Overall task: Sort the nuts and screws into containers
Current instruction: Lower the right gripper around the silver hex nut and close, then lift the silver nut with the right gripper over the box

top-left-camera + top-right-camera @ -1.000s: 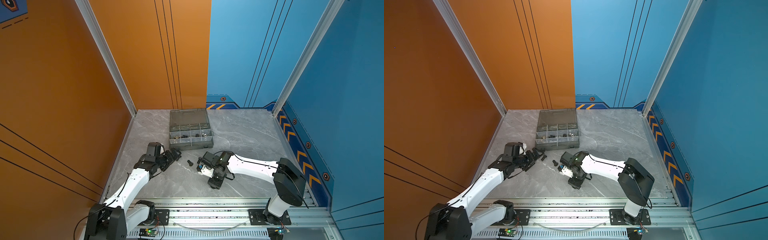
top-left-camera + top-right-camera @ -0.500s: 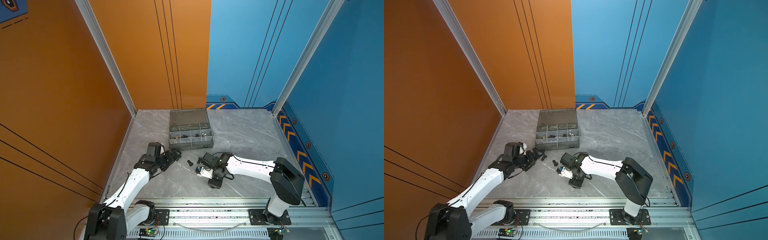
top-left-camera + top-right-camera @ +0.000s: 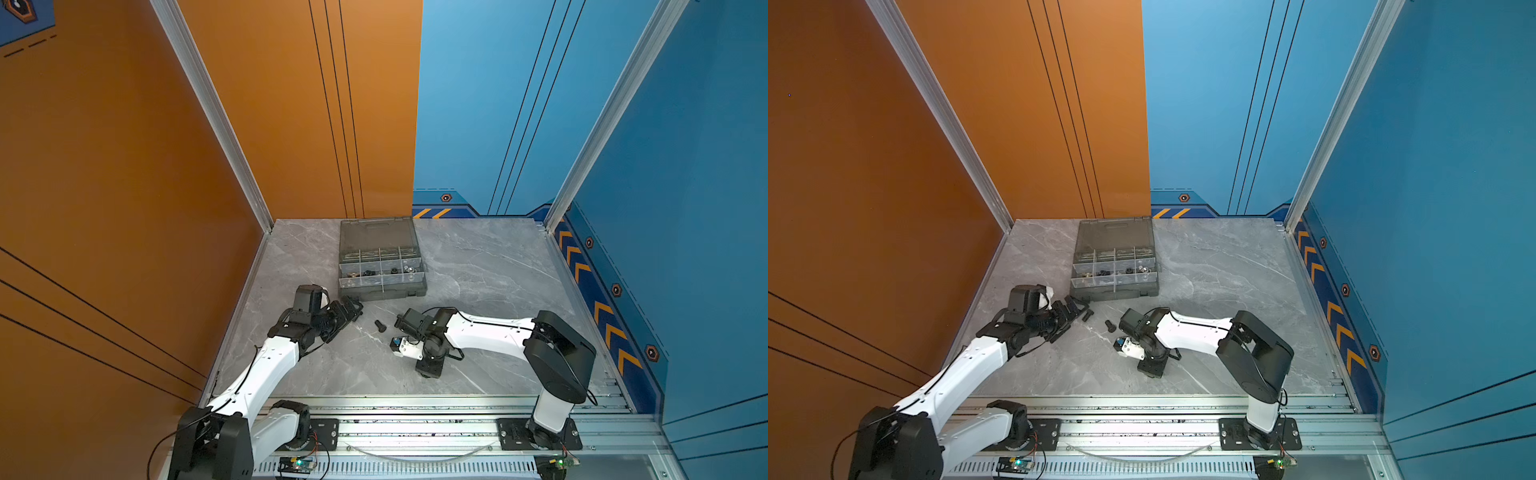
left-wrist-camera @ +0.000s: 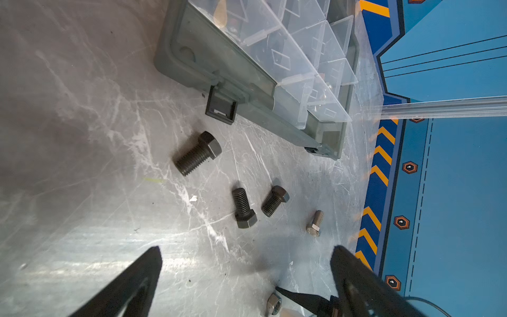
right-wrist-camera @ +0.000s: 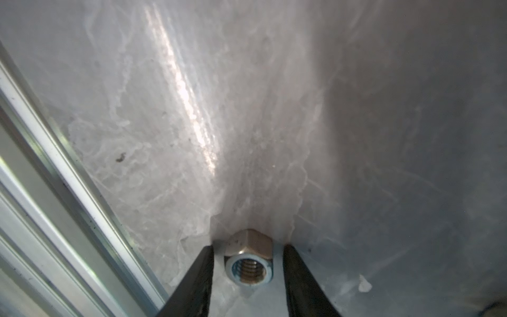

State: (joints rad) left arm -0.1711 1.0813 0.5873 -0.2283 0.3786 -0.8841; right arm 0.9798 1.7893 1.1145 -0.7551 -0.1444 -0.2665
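1. Grey marble tabletop (image 5: 247,109) lies under your right gripper (image 5: 247,247). Its jaws stand apart, straddling a silver nut (image 5: 249,264) with a sliver of gap on each side.
2. Your left gripper (image 4: 247,274) gapes wide and empty above the same surface.
3. The left wrist view gives you three black bolts (image 4: 197,152) and a silver bolt (image 4: 315,222) loose near the organiser case (image 4: 247,71).
4. Both top views add orange wall (image 3: 291,104) and blue wall (image 3: 498,104) behind it.

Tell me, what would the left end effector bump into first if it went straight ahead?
Probably the nearest black hex bolt on the table, well before the organiser case, though it may pass above it; height is unclear.
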